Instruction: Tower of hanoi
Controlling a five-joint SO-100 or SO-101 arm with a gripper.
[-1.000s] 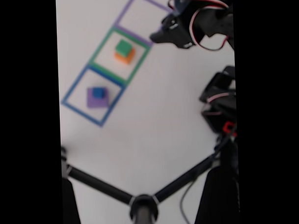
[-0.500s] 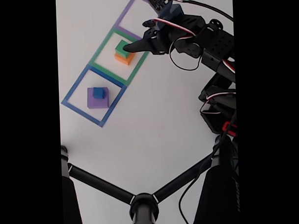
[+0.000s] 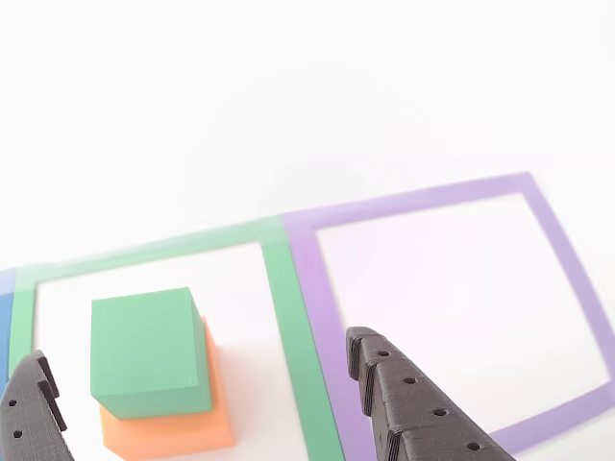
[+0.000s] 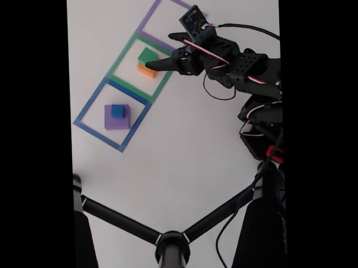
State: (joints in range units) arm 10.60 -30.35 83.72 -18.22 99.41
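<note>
The tower of hanoi stands split in two stacks. A green block [image 4: 146, 55] [image 3: 149, 348] sits on an orange block [image 4: 144, 71] [image 3: 169, 428] inside the green outline [image 4: 120, 58]. A small blue cube [image 4: 117, 111] rests on the purple block [image 4: 115, 121] inside the blue outline [image 4: 86, 108]. My gripper [image 4: 159, 51] [image 3: 195, 348] is open over the green-orange stack. In the other view one finger [image 3: 27, 415] shows left of the green block and one finger [image 3: 408, 408] right of it, over the green and purple tape.
An empty purple outline [image 4: 156, 6] [image 3: 567, 250] lies beyond the green one. The arm's base and cables [image 4: 262, 131] take up the right side. A black tripod's legs [image 4: 171, 247] cross the bottom of the fixed view.
The arm has swung left and down from the right, reaching the green-orange stack. The jaws now stand visibly apart around it. No block has moved.
</note>
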